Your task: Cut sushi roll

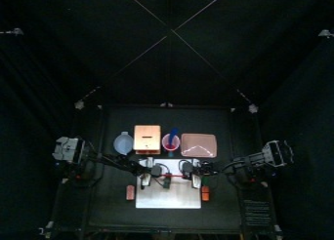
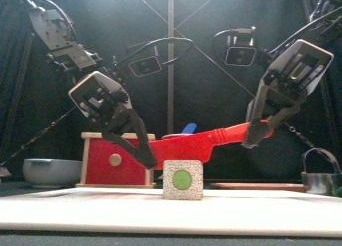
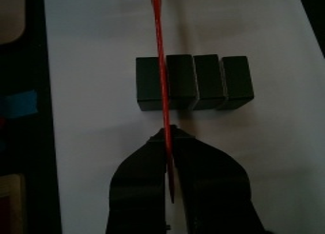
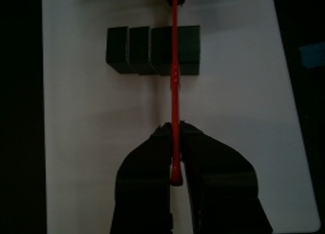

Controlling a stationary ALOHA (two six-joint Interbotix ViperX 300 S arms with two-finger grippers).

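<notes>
So both arms have the red knife (image 2: 201, 145) between them, one at each end. The left gripper (image 3: 166, 138) has its jaws closed on one end of the thin red blade and the right gripper (image 4: 174, 133) has its jaws clamped narrow on the other end, so the knife runs level across the white board (image 3: 89, 133) with an arm on either side. The sushi roll (image 3: 193, 83) sits near the middle of the board, dark and blocky, and in the left wrist view you can see seams in it, three or four chunks pressed side by side and touching. The blade lines up over the roll towards one end, at a seam. From the front the roll's cut face shows a green centre in a pale ring (image 2: 182, 178), sitting right under the knife at about 6 o'clock from it. Whether the blade actually touches the roll, can't tell
</notes>
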